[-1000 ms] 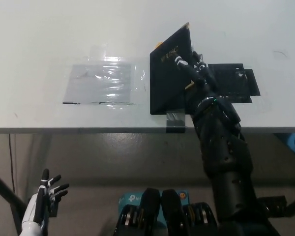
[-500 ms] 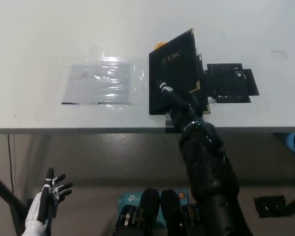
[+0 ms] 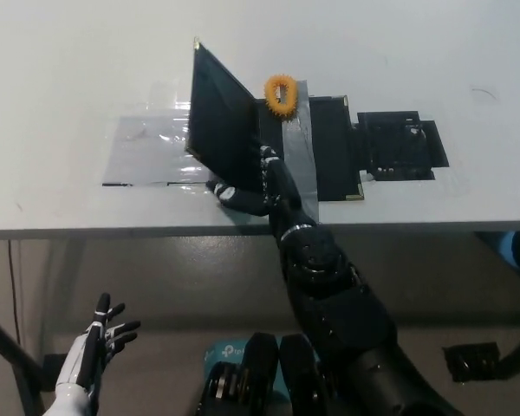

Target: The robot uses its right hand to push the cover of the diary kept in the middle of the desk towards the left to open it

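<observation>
The black diary (image 3: 329, 147) lies in the middle of the white desk (image 3: 69, 69). Its cover (image 3: 221, 126) stands raised and tilted over to the left, past upright. My black right hand (image 3: 256, 182) is under the cover's lower edge, fingers spread against its inner side, holding nothing. An orange ring (image 3: 281, 95) lies on the exposed black inside, beside a strip of grey tape. My white left hand (image 3: 100, 342) rests low at the lower left, below the desk edge, fingers apart.
A clear plastic sheet (image 3: 152, 152) lies on the desk left of the diary, under the falling cover. A black patch (image 3: 403, 147) sits on the desk right of the diary. The desk's front edge runs just below my right hand.
My right hand moved left across the diary, and the cover swung up and over to the left, uncovering the black inside with its grey tape strip and the orange ring. The left hand stayed low.
</observation>
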Controlling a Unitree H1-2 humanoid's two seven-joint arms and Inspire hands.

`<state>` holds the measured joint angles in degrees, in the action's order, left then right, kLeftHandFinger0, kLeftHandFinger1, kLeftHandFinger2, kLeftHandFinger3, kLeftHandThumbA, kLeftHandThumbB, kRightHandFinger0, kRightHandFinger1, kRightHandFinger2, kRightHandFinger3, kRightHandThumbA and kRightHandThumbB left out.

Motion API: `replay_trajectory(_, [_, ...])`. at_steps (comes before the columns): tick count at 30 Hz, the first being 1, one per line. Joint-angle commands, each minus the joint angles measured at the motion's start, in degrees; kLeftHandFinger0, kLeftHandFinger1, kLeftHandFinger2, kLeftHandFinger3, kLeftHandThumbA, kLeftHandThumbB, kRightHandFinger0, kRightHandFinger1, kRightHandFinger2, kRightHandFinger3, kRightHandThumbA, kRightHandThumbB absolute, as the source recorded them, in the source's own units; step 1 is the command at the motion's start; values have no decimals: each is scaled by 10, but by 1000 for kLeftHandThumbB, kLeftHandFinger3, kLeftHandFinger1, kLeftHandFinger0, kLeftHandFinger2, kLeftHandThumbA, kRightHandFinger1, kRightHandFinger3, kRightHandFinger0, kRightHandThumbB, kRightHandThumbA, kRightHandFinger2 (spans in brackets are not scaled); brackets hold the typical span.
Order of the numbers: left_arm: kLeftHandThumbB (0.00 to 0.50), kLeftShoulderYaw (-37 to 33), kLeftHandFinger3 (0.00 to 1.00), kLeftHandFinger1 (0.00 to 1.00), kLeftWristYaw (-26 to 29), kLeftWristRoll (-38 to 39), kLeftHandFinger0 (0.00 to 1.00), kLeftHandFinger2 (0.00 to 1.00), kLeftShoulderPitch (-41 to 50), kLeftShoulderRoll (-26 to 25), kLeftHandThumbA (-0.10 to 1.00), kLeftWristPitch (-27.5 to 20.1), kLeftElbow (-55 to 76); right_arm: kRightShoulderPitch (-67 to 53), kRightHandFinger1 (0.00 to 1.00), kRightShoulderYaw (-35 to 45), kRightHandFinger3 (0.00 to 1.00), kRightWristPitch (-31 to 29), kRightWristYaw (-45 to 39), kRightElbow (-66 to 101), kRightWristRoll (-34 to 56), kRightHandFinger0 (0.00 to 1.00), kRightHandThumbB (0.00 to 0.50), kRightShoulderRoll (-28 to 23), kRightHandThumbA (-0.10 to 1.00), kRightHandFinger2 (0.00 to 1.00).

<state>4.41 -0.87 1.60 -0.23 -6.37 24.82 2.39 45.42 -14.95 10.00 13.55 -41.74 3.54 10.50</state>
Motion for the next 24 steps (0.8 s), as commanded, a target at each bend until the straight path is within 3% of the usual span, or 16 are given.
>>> replay_trajectory(1, [311,-9,851,783,-3,-16,1000,713,-17,-18,993,-1,9,70,779,-76,1000,-14,-38,0,-111,671,302,-12,895,793])
replay_trajectory(2, [310,-9,851,783,-3,-16,1000,713,-17,-18,995,-1,9,71,786,-78,1000,-14,-37,0,-110,693,303,-12,898,796])
replay_trajectory(3, [299,-11,850,782,-4,-16,1000,711,-20,-19,997,2,11,81,1000,-119,1000,-13,-48,2,-151,969,293,-36,982,1000])
replay_trajectory(5, [285,-12,844,770,-5,-16,1000,700,-20,-20,999,0,11,86,1000,-144,1000,-11,-56,3,-169,989,311,-50,1000,1000])
replay_trajectory(6, [284,-8,836,762,-2,-12,1000,685,-20,-16,963,3,12,88,890,-165,1000,-4,-63,10,-188,754,358,-62,1000,1000])
replay_trajectory(7, [284,-7,836,762,-2,-11,1000,684,-20,-15,958,4,13,89,875,-175,1000,-1,-66,13,-196,722,352,-67,1000,995])
replay_trajectory(8, [273,-6,842,762,-3,-11,1000,685,-25,-18,955,6,11,91,469,-184,1000,6,-60,14,-205,330,394,-74,1000,638])
replay_trajectory(9, [264,-7,850,772,-4,-11,1000,692,-24,-19,960,8,12,93,342,-199,1000,11,-62,13,-218,191,383,-81,1000,543])
replay_trajectory(10, [257,-10,846,766,-4,-14,1000,685,-25,-21,964,4,9,97,593,-215,1000,9,-68,8,-231,397,326,-88,1000,774])
replay_trajectory(11, [261,-14,846,770,-6,-19,1000,690,-29,-23,972,8,9,98,555,-233,1000,11,-68,1,-249,367,332,-97,1000,727])
replay_trajectory(12, [253,-12,846,773,-6,-17,1000,690,-29,-22,968,8,8,100,300,-242,1000,6,-68,-6,-255,152,379,-100,1000,424])
replay_trajectory(13, [260,-13,851,781,-8,-16,1000,695,-30,-23,968,8,7,105,637,-271,1000,1,-82,-19,-279,433,397,-109,1000,854])
replay_trajectory(14, [259,-18,853,783,-11,-19,1000,697,-33,-25,970,8,6,110,812,-298,1000,7,-104,-21,-299,641,382,-121,1000,1000])
replay_trajectory(16, [283,-19,855,796,-11,-19,1000,702,-32,-26,968,10,10,117,1000,-347,1000,-3,-116,-27,-338,885,412,-134,1000,1000])
replay_trajectory(21, [299,-19,836,772,-9,-18,1000,688,-34,-25,965,13,10,113,1000,-365,1000,15,-131,-15,-337,856,403,-140,1000,1000])
replay_trajectory(24, [306,-17,831,778,-11,-16,1000,699,-36,-28,964,13,9,100,771,-355,1000,11,-133,-19,-330,549,399,-139,1000,980])
